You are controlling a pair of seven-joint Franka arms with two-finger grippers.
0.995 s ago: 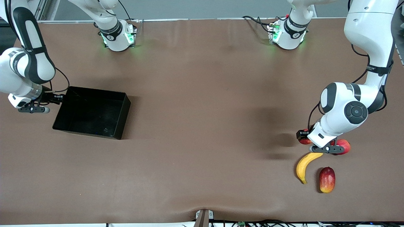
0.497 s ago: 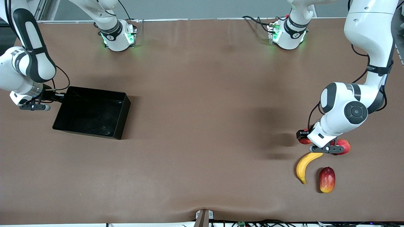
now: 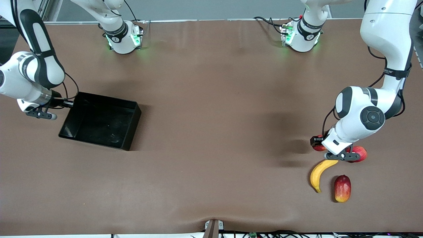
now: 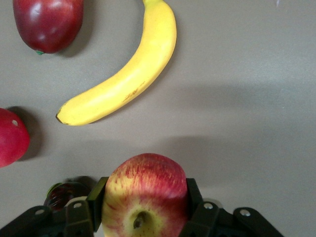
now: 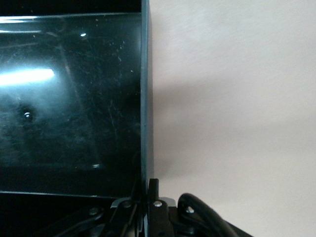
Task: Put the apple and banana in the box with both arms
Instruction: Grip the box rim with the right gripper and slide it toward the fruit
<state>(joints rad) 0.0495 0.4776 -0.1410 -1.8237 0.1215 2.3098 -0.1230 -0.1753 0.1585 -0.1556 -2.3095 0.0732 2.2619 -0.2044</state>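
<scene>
While the apple [image 4: 144, 195] is clamped by the left gripper [image 4: 144, 207] beside the banana [image 4: 121, 79], the box [image 5: 146, 98] wall is pinched by the right gripper [image 5: 144, 197].

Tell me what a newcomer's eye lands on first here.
The black box at the right arm's end of the table, with the right hand shut on its wall. Next, the fruit at the left arm's end: the left hand closed around the apple, with the yellow banana and a red-and-yellow mango lying nearer the front camera.
</scene>
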